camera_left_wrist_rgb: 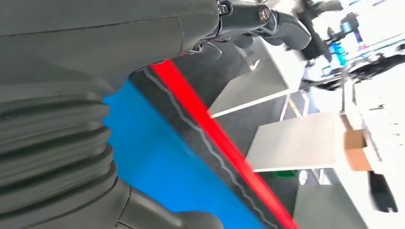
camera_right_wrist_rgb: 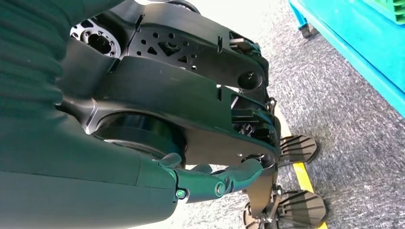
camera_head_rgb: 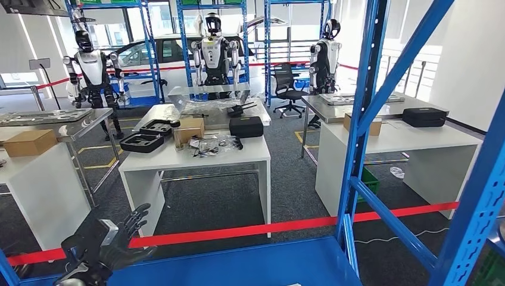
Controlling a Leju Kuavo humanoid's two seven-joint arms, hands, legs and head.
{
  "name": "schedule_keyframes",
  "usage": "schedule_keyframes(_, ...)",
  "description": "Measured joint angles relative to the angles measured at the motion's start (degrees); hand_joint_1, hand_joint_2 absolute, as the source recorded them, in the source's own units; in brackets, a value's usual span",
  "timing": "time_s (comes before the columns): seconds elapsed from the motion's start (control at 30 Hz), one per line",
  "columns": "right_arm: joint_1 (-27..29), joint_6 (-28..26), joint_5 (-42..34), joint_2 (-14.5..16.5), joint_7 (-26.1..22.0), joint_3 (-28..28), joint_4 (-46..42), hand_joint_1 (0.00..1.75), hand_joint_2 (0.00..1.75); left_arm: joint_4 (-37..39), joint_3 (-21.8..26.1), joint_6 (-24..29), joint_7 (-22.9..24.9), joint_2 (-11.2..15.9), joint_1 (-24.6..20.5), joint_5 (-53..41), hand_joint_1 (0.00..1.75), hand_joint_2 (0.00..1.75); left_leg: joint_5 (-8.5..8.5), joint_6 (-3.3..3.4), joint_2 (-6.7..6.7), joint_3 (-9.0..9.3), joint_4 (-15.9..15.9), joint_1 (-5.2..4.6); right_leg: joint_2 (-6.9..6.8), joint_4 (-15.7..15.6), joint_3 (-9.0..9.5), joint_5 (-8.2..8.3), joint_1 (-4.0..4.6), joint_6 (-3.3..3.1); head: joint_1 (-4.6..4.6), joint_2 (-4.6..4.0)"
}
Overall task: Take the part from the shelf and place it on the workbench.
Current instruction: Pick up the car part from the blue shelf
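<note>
Part: can't tell where it is, nothing in head or wrist views reads clearly as it. Shelf (camera_head_rgb: 250,262) is close in front, blue deck across the bottom of head view, blue uprights and diagonal braces rising at right.

L hand (camera_head_rgb: 113,244) is up at lower left of head view, just over the near left corner of the deck, dark fingers (camera_head_rgb: 138,215) fanned wide, nothing gripped. A small grey block sits at its back/thumb side; can't tell what that is. L wrist view: fingers (camera_left_wrist_rgb: 282,21) stretched out, blue deck and red tape (camera_left_wrist_rgb: 224,143) below them.

R hand (camera_right_wrist_rgb: 215,183) hangs low beside the body over grey carpet (camera_right_wrist_rgb: 344,109); fingers reach out fairly straight w/ nothing seen in them, but can't tell if they're spread or together. Yellow floor line (camera_right_wrist_rgb: 303,174) and a teal shelf base (camera_right_wrist_rgb: 353,38) are nearby.

Beyond the shelf: red tape (camera_head_rgb: 286,226) runs across just behind the deck. White table (camera_head_rgb: 196,156) is mid-room, carrying a cardboard box (camera_head_rgb: 189,129), black case (camera_head_rgb: 246,126), open black trays (camera_head_rgb: 143,142) and a tangle of cables (camera_head_rgb: 211,145). 2nd white table (camera_head_rgb: 417,140) at right w/ another black case (camera_head_rgb: 424,117). At left, a table w/ a brown box (camera_head_rgb: 28,142). At the back: three humanoid robots (camera_head_rgb: 213,50), a white car (camera_head_rgb: 149,53), office chair (camera_head_rgb: 287,83), more blue racks.
</note>
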Motion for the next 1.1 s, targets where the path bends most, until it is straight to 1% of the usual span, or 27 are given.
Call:
schedule_keyframes(0.2,0.12,0.4,-0.1,0.0,-0.07,0.0,0.0,0.0,1.75,-3.12,-3.09,-3.62,0.0,4.34,-1.9,-2.19,0.0,1.75,0.0,0.0,0.05,0.01,0.03,0.0,0.04,-0.17,0.06,0.12,-0.02,0.1,0.0,0.0)
schedule_keyframes(0.43,0.11,0.6,-0.11,0.0,-0.04,0.0,0.0,0.0,1.75,-4.93,-6.23,-4.24,0.0,7.32,-2.66,-3.4,0.0,1.75,0.0,0.01,0.04,0.01,0.03,-0.01,0.03,-0.24,0.12,0.15,-0.02,0.14,0.0,0.0)
schedule_keyframes(0.57,0.11,0.64,-0.08,0.0,0.16,0.04,0.0,0.0,1.75,-5.59,-11.04,-6.21,-0.01,10.37,-3.31,-7.21,0.0,1.75,0.0,0.01,0.06,0.02,0.03,-0.02,0.05,-0.25,0.12,0.15,-0.03,0.15,0.0,0.0)
schedule_keyframes(0.73,0.1,0.6,-0.16,0.0,0.2,0.07,0.0,0.0,1.75,-5.53,-19.54,-7.12,0.01,14.09,-3.56,-12.84,0.0,1.75,-0.01,0.01,0.06,0.02,0.03,-0.01,0.05,-0.26,0.11,0.15,-0.03,0.14,0.0,0.0)
schedule_keyframes(0.83,0.09,0.56,-0.35,0.0,0.23,0.07,0.0,0.0,1.75,-5.22,-23.81,-6.39,0.02,15.0,-3.56,-14.58,0.0,1.75,0.0,0.01,0.02,0.02,0.03,-0.02,0.04,-0.26,0.13,0.15,-0.03,0.14,0.0,0.0)
schedule_keyframes(0.9,0.07,0.54,-0.39,0.0,0.22,0.07,0.0,0.0,1.75,-4.94,-25.85,-6.15,0.02,15.23,-3.56,-15.02,0.0,1.75,0.0,0.01,0.01,0.02,0.03,-0.02,0.02,-0.27,0.14,0.15,-0.03,0.14,0.0,0.0)
schedule_keyframes(1.1,0.08,0.49,-0.41,-0.02,0.22,0.07,0.0,0.0,1.75,-4.31,-28.66,-6.1,0.02,15.67,-3.63,-15.29,0.0,1.75,0.0,0.01,0.03,0.02,0.03,-0.03,0.04,-0.31,0.15,0.17,-0.04,0.18,0.0,0.0)
